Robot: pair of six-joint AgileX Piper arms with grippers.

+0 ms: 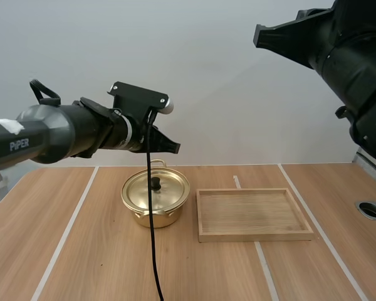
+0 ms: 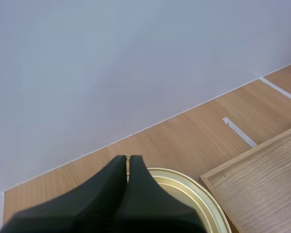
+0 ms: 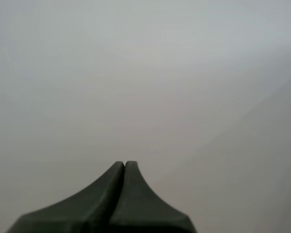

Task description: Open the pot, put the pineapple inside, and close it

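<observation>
A golden pot (image 1: 155, 198) stands on the table left of centre, its lid on, with a black knob (image 1: 155, 183) on top. My left gripper (image 1: 173, 148) hangs shut above the pot, a little toward the back. In the left wrist view the same gripper (image 2: 127, 159) lies together as one dark wedge over the pot's far rim (image 2: 194, 189). My right gripper (image 1: 258, 36) is raised high at the upper right, far from the table. In the right wrist view that gripper (image 3: 124, 165) is shut and faces a plain wall.
An empty wooden tray (image 1: 254, 214) lies just right of the pot; its corner (image 2: 262, 184) is beside the pot in the left wrist view. A round hole (image 1: 371, 209) sits in the table at the right edge. White lines run across the tabletop.
</observation>
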